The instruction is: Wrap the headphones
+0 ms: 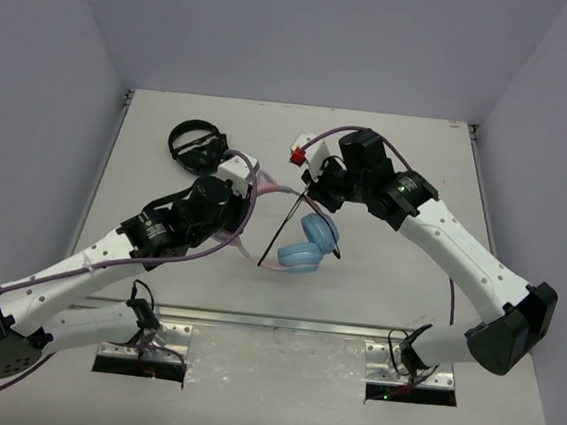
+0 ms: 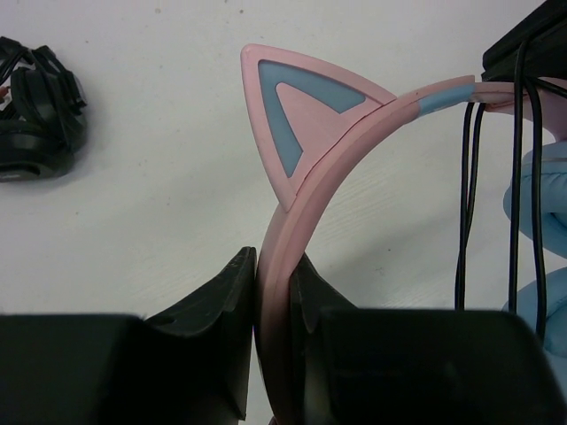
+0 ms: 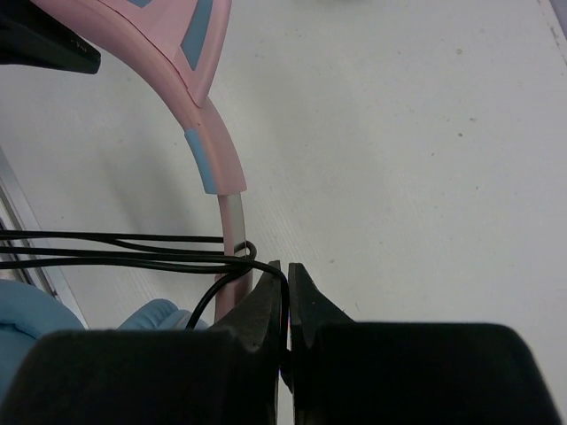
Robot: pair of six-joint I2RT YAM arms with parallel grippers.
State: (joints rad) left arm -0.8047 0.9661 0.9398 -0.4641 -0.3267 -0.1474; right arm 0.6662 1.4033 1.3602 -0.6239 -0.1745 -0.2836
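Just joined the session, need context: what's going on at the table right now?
Both arms are on the pink cat-ear headphones. The left end effector is shut on the headband. The right end effector pinches the thin black cable, several strands of which already cross the headband's metal slider near the blue earcups. All-black headphones lie untouched at the far left of the table.

Blk headphones (image 1: 194, 145) lie on white table (image 1: 397, 284), far-left side, near back edge.

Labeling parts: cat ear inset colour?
Light blue on the pink cat ear; left wrist view shows it best.
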